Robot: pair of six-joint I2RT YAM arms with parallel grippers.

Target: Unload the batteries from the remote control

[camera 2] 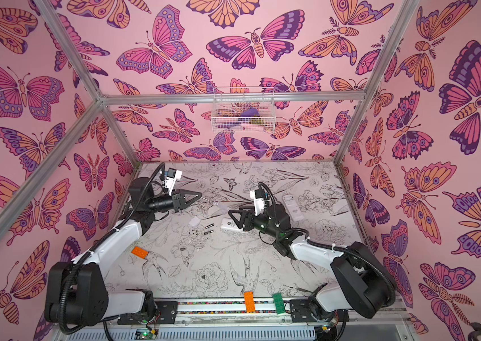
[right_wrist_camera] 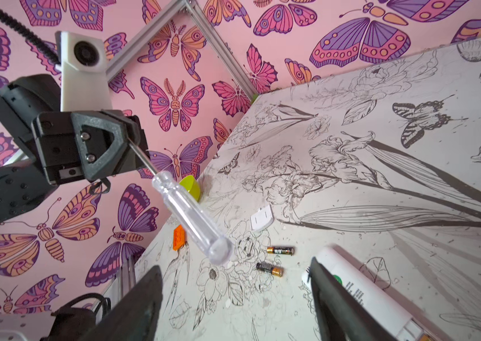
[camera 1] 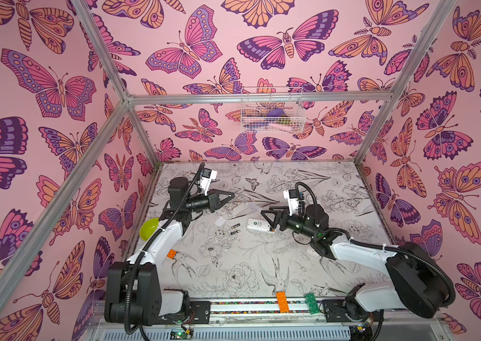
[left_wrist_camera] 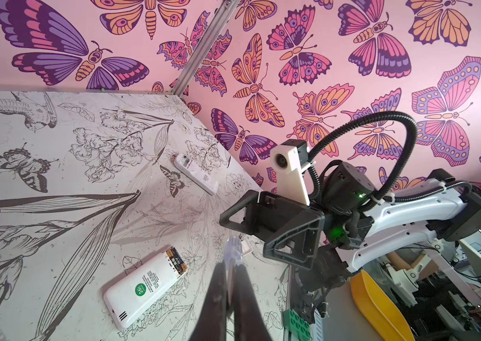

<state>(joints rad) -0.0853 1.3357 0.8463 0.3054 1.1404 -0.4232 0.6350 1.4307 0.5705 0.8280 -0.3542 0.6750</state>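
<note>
While a screwdriver (right_wrist_camera: 192, 218) is clenched by the left gripper (camera 1: 231, 195), the fingers of the right gripper (right_wrist_camera: 233, 267) are spread, released, up in the air, near the screwdriver's handle.

Batteries (right_wrist_camera: 280, 251) black, gold-orange bands. Remote control (left_wrist_camera: 145, 288) white, green sticker. Screwdriver (right_wrist_camera: 176, 200) clear-handled. Table (camera 1: 233, 262) pale, inked flowers, birds. Walls (camera 1: 41, 147) pink, purple-orange butterflies.

Both top views look steeply down from the front onto the whole surface (camera 1: 233, 265). Low wrist views face across: left sees right arm (left_wrist_camera: 410, 212), right sees left arm (right_wrist_camera: 6, 189).
</note>
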